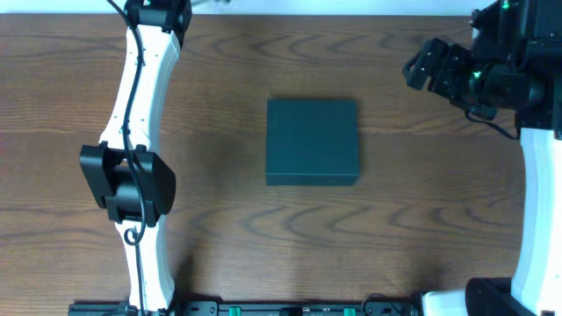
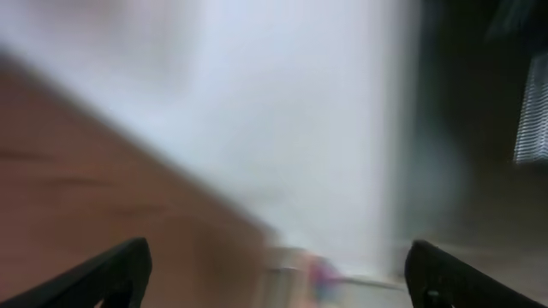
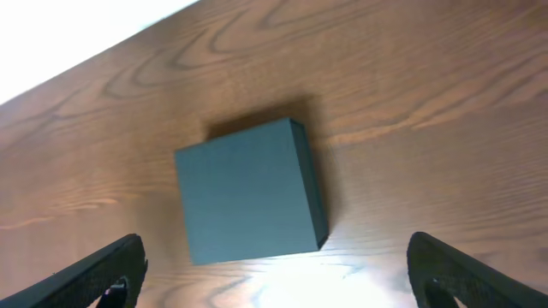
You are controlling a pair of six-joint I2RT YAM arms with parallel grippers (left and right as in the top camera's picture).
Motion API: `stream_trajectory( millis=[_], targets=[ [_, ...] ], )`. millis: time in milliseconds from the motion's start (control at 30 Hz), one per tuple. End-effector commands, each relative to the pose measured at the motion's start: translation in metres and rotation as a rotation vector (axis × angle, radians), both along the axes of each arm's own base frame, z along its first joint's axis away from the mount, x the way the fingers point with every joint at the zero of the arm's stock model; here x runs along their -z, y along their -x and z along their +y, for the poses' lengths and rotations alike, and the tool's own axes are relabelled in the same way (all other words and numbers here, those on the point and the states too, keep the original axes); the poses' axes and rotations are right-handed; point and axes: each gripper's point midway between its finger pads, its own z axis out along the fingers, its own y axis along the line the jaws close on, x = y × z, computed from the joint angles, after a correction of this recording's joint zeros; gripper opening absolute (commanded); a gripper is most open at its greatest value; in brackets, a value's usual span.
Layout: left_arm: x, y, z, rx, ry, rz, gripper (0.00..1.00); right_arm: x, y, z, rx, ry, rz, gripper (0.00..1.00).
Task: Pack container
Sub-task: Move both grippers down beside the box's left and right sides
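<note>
From overhead the light is bright and even, and everything is sharp. Only faint, soft shadows lie on the table (image 1: pixel 228 219) around the container (image 1: pixel 312 140). In the right wrist view the container (image 3: pixel 248 192) is in focus, with a dark shadow behind its far edge and a white patch of glare on the wood just in front of it. Beyond the container, past the table's edge, the picture burns out white. The left wrist view is smeared all over by blur, pale in the middle.
</note>
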Motion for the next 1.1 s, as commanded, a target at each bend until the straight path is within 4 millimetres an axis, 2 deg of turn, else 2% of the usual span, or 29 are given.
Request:
stream_trajectory(
  millis=[0,100,133,200,300,400,467,567,600,633,667,700,733,767,800,900,933,1000,1067],
  targets=[
    [0.025,0.015,0.018,0.137,-0.448,-0.138,0.96,0.001,0.0,-0.002,-0.083,0.092,-0.02,0.96],
    [0.076,0.048,0.054,0.153,-0.751,0.068,0.96,0.004,0.001,-0.016,-0.076,0.213,-0.016,0.95],
    [0.084,0.058,0.062,0.169,-0.84,0.102,0.96,0.004,0.001,-0.022,-0.054,0.261,-0.014,0.96],
    [0.089,0.076,0.068,0.23,-0.976,0.137,0.96,0.004,0.0,-0.031,-0.021,0.327,-0.012,0.99],
    [0.08,0.112,0.066,0.383,-1.153,0.137,0.95,0.015,-0.002,-0.04,-0.061,0.421,0.022,0.99],
    [0.06,0.153,0.056,0.538,-1.217,0.107,0.96,0.052,-0.002,-0.038,-0.125,0.44,0.132,0.99],
    [0.053,0.186,0.058,0.649,-1.234,0.128,0.95,0.082,-0.001,-0.031,-0.155,0.407,0.202,0.99],
    [0.065,0.244,0.044,0.914,-1.083,0.206,0.95,0.119,0.003,-0.031,-0.116,0.385,0.284,0.94],
    [0.069,0.261,0.034,1.008,-0.998,0.215,0.96,0.13,0.006,-0.034,-0.1,0.377,0.312,0.84],
    [0.074,0.268,0.029,1.048,-0.95,0.227,0.77,0.138,0.009,-0.036,-0.083,0.371,0.336,0.58],
    [0.081,0.272,0.029,1.048,-0.929,0.272,0.46,0.147,0.013,-0.038,-0.064,0.361,0.362,0.36],
    [0.089,0.273,0.03,1.052,-0.923,0.297,0.41,0.154,0.016,-0.038,-0.062,0.354,0.38,0.19],
    [0.099,0.274,0.03,1.061,-0.918,0.318,0.38,0.161,0.018,-0.037,-0.065,0.345,0.396,0.09],
    [0.109,0.274,0.03,1.07,-0.913,0.335,0.31,0.166,0.02,-0.035,-0.068,0.338,0.406,0.06],
    [0.126,0.275,0.031,1.081,-0.903,0.366,0.07,0.175,0.022,-0.035,-0.043,0.327,0.424,0.04],
    [0.174,0.285,0.033,1.099,-0.873,0.458,0.06,0.19,0.025,-0.032,-0.026,0.306,0.444,0.02],
    [0.197,0.291,0.035,1.089,-0.862,0.506,0.06,0.195,0.024,-0.029,-0.032,0.288,0.443,0.02],
    [0.238,0.299,0.051,0.959,-0.896,0.672,0.06,0.201,0.023,-0.024,-0.041,0.264,0.44,0.01],
    [0.254,0.304,0.054,0.915,-0.889,0.717,0.06,0.202,0.022,-0.021,-0.046,0.248,0.436,0.01]
  ],
)
